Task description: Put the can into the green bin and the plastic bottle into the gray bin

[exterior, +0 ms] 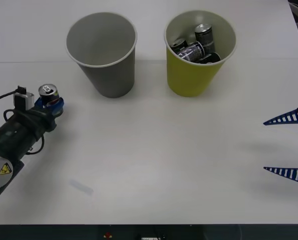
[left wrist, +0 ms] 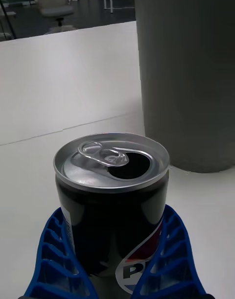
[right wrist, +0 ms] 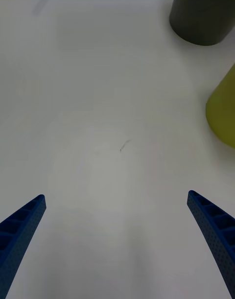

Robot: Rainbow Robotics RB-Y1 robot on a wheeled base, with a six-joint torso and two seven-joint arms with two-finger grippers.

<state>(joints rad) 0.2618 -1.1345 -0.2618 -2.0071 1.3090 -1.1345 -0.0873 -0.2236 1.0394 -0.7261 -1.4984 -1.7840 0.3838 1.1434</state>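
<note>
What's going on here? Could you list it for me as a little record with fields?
can: upright, opened, between the left gripper's fingers
left gripper: shut on the can, left of the gray bin
gray bin: upright on the white table, nothing visible inside
green bin: right of the gray bin, several dark cans inside
right gripper: open, apart from both bins, at the table's right side

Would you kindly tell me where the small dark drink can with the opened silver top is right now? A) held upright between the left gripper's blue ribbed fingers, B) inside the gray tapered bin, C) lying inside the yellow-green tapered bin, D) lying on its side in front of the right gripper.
A: the left gripper has its blue fingers closed around the small dark drink can, which stands upright near the gray tapered bin.
</note>
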